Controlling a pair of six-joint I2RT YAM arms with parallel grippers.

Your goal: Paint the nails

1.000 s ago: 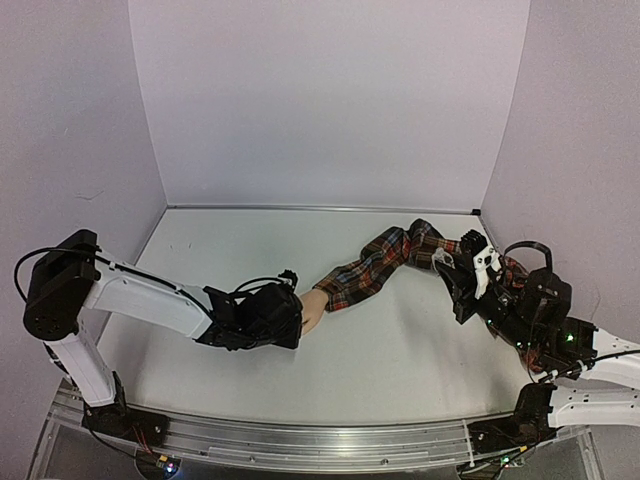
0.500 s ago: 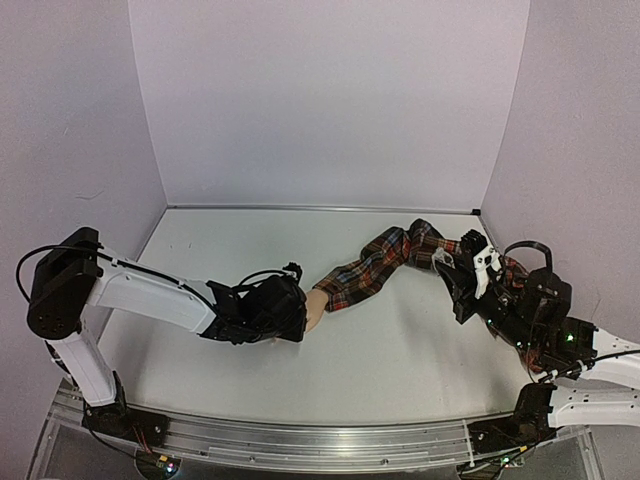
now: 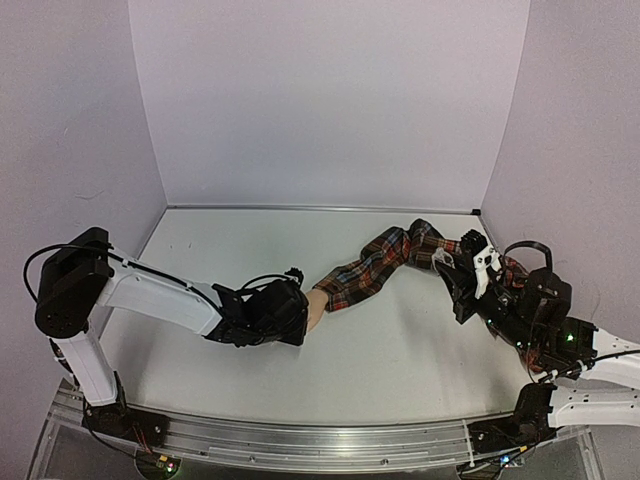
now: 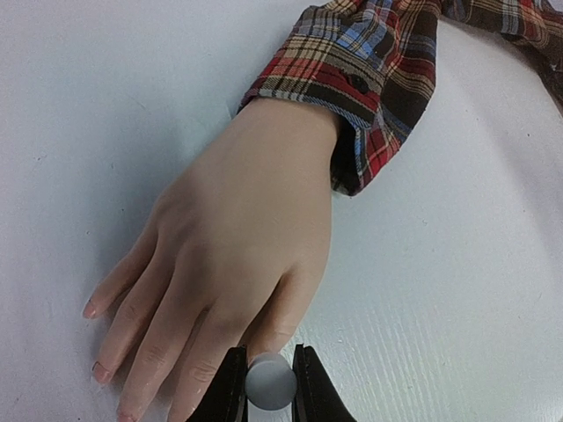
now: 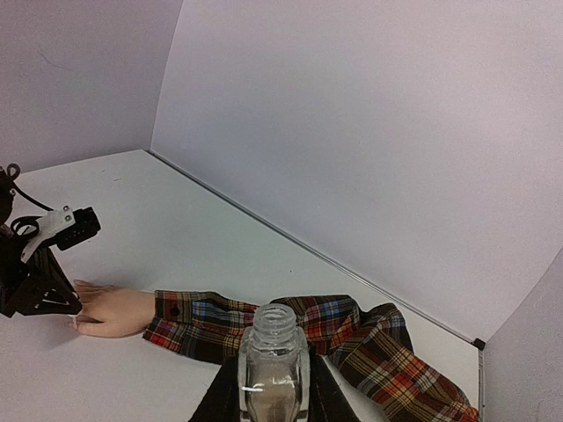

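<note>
Flesh-coloured hand [image 4: 229,246] lies palm-down, nails [image 4: 90,309] showing. Left gripper [image 4: 269,389] clamped on a round white cap [image 4: 270,380]; right gripper [image 5: 273,391] clamped on an open bottle [image 5: 274,347].

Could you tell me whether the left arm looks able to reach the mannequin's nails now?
Probably yes: the left gripper, shut on a white cap, hangs just above the mannequin hand, and the nails lie uncovered, the plaid sleeve ending at the wrist.

Left arm [image 3: 160,295] is stretching low toward centre, left gripper [image 4: 268,385] pinching tight; right gripper [image 5: 274,380] (held higher) is clamping too.
</note>
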